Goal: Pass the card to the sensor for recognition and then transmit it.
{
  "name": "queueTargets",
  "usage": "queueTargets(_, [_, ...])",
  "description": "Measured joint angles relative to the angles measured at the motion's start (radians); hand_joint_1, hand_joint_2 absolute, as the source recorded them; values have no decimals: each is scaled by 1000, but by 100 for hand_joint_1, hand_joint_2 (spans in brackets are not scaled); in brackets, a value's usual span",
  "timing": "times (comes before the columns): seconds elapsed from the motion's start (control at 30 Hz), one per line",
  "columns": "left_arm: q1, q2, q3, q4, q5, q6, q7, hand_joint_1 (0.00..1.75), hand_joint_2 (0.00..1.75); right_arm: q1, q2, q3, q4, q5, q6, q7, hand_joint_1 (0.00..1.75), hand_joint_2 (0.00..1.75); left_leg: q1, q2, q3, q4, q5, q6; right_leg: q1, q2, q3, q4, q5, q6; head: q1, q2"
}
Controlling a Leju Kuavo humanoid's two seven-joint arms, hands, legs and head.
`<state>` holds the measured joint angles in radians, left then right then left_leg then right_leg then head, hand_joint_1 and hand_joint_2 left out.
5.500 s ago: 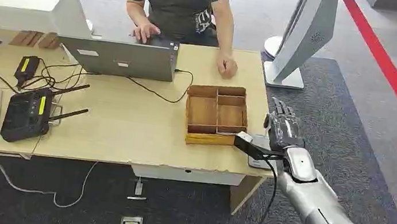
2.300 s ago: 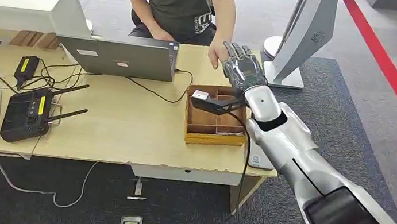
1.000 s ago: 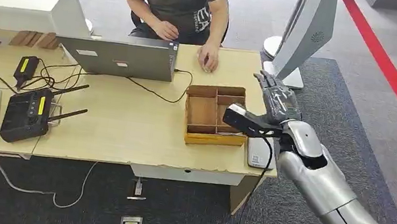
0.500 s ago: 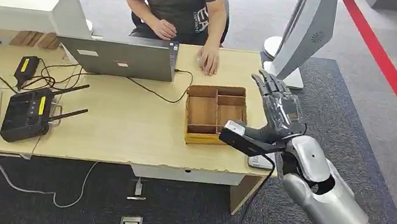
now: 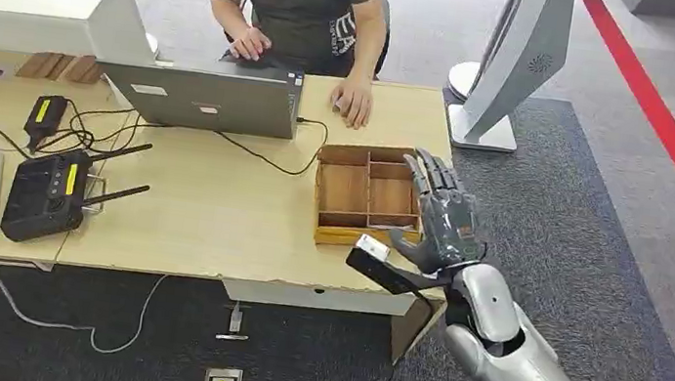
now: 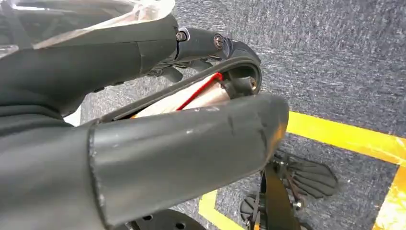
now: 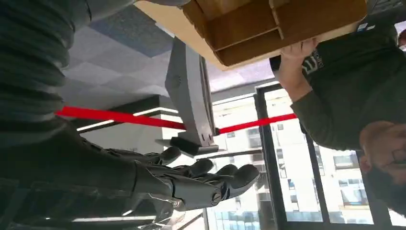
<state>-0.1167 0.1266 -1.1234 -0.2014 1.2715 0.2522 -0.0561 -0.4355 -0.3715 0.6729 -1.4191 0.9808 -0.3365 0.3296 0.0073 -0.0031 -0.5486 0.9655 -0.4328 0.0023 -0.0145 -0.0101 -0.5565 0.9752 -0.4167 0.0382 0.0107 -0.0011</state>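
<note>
In the head view the right hand [image 5: 441,219] hangs over the near right corner of the wooden tray [image 5: 347,235]. Its fingers [image 5: 429,178] are stretched out and apart with nothing between them, and the black wrist camera [image 5: 384,270] juts out just in front of the tray's front wall. I cannot tell where the card is: a thin white piece that could be it shows in the tray's front right compartment, none can be made out in the hand or on the table [image 5: 211,223] beside the tray, and the patch of table just right of the tray is covered by the hand. So I judge that the pass over the sensor and the handover cannot be confirmed as done. Beyond the tray a person's hand [image 5: 355,104] rests on the table, and the laptop [image 5: 203,99] stands to its far left. The tall white stand [image 5: 512,66] rises off its far right, and the table's right edge runs close beside the tray, so open room lies mostly above the tray and out over the carpet. In the left wrist view the left hand [image 6: 143,143] hangs above carpet marked with yellow tape [image 6: 335,136]. Whether its fingers are curled or loose I cannot tell. In the right wrist view the right hand [image 7: 191,184] again has its fingers straight, spread and empty, well apart from the tray [image 7: 277,24], with the stand [image 7: 189,91] between them.
</note>
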Motion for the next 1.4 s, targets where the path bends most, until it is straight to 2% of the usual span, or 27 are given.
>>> queueTargets(0.43, [-2,-3,1,0,-10,2,-14,0,0,1,82,0,133,-13,1,-11,0,175,0,0,0,0,0,0,0,0,0,0,0,0,0,0])
queueTargets(1.17, [-2,-4,0,0,-27,-2,11,0,0,-12,151,-22,304,66,-11,-10,0,175,0,0,0,0,0,0,0,0,0,0,0,0,0,0])
queueTargets(1.4, [-2,-4,0,0,-35,-10,7,0,0,-21,166,-32,353,97,-86,-13,0,175,0,0,0,0,0,0,0,0,0,0,0,0,0,0])
